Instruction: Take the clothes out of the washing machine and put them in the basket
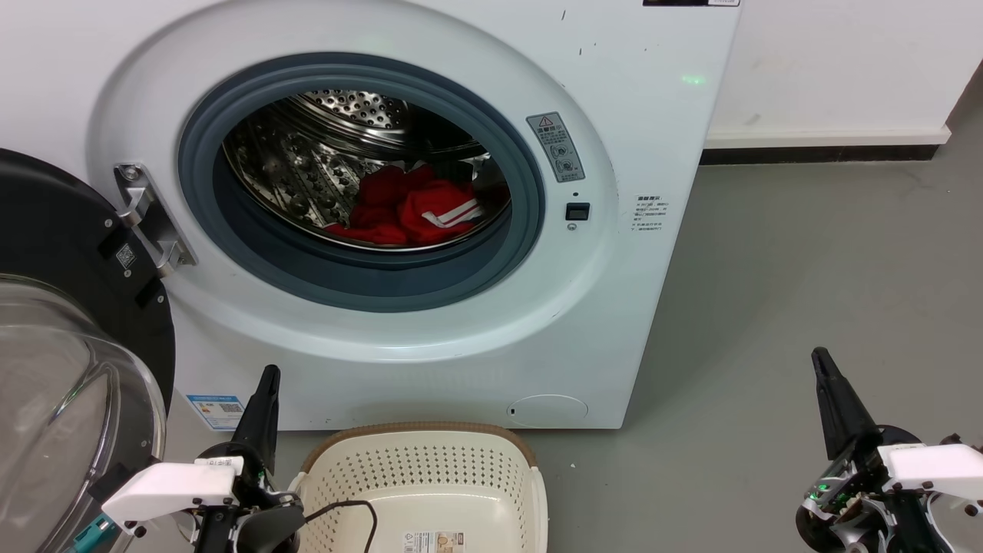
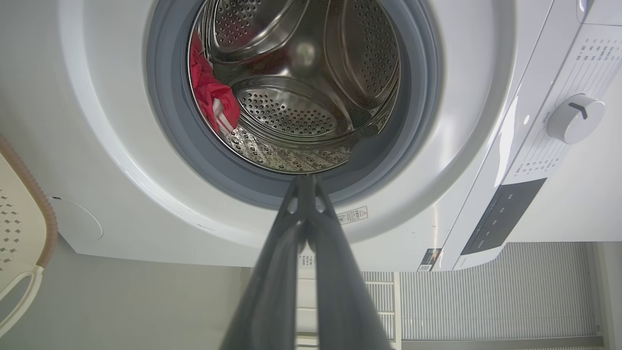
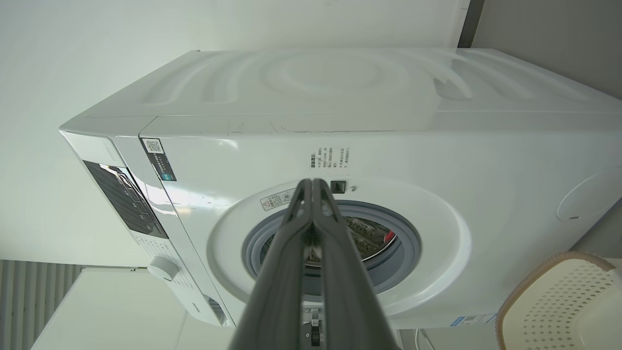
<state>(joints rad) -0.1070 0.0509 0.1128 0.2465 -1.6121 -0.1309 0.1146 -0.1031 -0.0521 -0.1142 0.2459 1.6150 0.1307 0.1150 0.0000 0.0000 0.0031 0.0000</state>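
The white washing machine (image 1: 630,115) stands with its porthole uncovered and its black-framed glass door (image 1: 54,369) swung to the left. Red clothes (image 1: 415,206) with white stripes lie at the bottom of the steel drum; the left wrist view shows the clothes (image 2: 210,92) at the drum's left side. The cream basket (image 1: 430,468) sits on the floor before the machine, with nothing red in it. My left gripper (image 1: 269,374) is shut and bare, raised before the machine. My right gripper (image 1: 820,355) is shut and bare over the floor, far right. Both wrist views show fingertips pressed together (image 2: 306,181) (image 3: 311,183).
Grey floor (image 1: 806,269) spreads to the right of the machine, up to a white wall with a dark skirting strip (image 1: 814,152). A black cable (image 1: 361,511) hangs over the basket's near side. The control dial (image 2: 576,118) is on the machine's front panel.
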